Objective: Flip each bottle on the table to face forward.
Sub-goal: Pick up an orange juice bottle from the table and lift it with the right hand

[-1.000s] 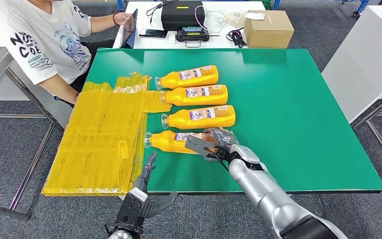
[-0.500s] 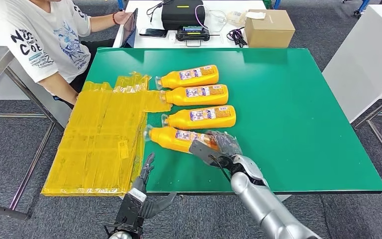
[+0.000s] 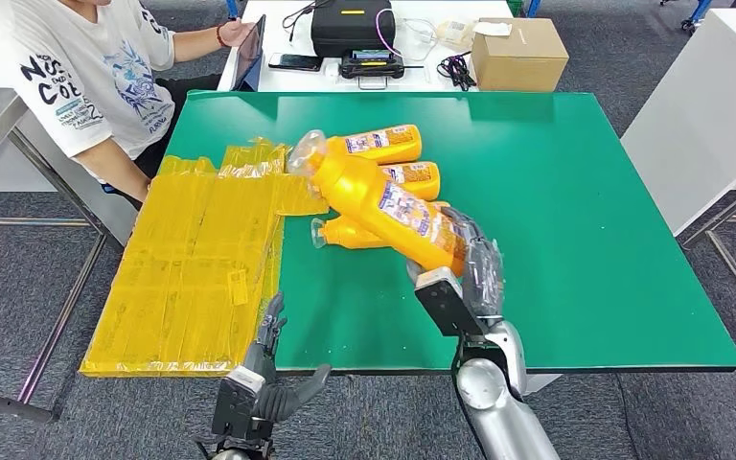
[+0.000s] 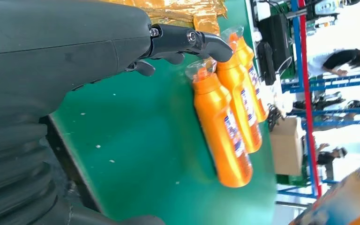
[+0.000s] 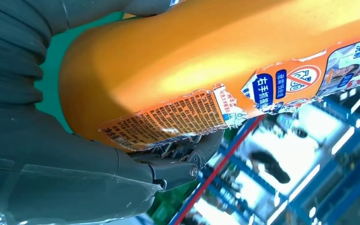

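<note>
My right hand (image 3: 462, 285) grips the base of an orange bottle (image 3: 380, 198) and holds it tilted up above the green table (image 3: 575, 240), its wrapped cap pointing to the far left. In the right wrist view the same bottle (image 5: 206, 61) lies against my palm, its torn label showing. Three more orange bottles lie on their sides behind it: the farthest (image 3: 383, 144), the middle one (image 3: 414, 175) and the nearest (image 3: 345, 233), all partly hidden by the raised bottle. My left hand (image 3: 254, 388) hovers above the table's front edge, fingers apart and holding nothing. The left wrist view shows those lying bottles (image 4: 225, 131) beyond my fingers (image 4: 187, 42).
Crumpled yellow plastic wrap (image 3: 192, 268) covers the table's left part and hangs over its edge. A person (image 3: 86, 77) sits at the far left with a tablet. A white table behind holds a black case (image 3: 350, 29) and a cardboard box (image 3: 516, 53).
My right hand has lifted the nearest bottle off the table and tilted it upward, cap toward the far left. My left hand has barely moved.
</note>
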Motion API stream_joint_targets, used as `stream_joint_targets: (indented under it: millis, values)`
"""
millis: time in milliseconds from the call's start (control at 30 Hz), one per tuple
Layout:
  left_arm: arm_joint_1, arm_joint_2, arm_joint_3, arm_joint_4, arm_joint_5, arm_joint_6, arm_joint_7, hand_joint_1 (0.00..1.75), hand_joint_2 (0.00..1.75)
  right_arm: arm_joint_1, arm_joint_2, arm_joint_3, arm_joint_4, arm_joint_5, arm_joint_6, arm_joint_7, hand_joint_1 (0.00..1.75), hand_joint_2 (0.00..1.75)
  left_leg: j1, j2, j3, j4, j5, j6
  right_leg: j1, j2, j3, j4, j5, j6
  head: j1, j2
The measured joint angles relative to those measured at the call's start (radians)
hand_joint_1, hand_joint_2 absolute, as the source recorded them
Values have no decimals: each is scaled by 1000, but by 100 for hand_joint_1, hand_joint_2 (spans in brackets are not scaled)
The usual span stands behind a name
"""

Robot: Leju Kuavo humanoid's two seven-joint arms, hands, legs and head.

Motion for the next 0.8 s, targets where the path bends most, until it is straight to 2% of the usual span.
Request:
stream_joint_targets:
  millis: [200,367,500,800]
  values:
    - [10,-1,0,-47,76,-69,15,0,175,41,15,-34,-23,7,-20,-23,175,175,0,0,0,0,0,0,0,0,0,0,0,0,0,0]
    - [10,5,-7,-85,175,-152,25,0,175,94,40,-33,-15,-9,-6,-100,175,175,0,0,0,0,0,0,0,0,0,0,0,0,0,0]
    - [7,7,-16,-108,192,-164,31,0,175,140,75,-7,20,-1,-10,-147,175,175,1,0,0,0,0,0,0,0,-1,0,0,0,0,0]
    - [2,7,-36,-122,199,-163,48,0,175,149,119,97,156,37,-76,-164,175,175,0,0,0,0,0,0,0,0,0,0,0,0,0,0]
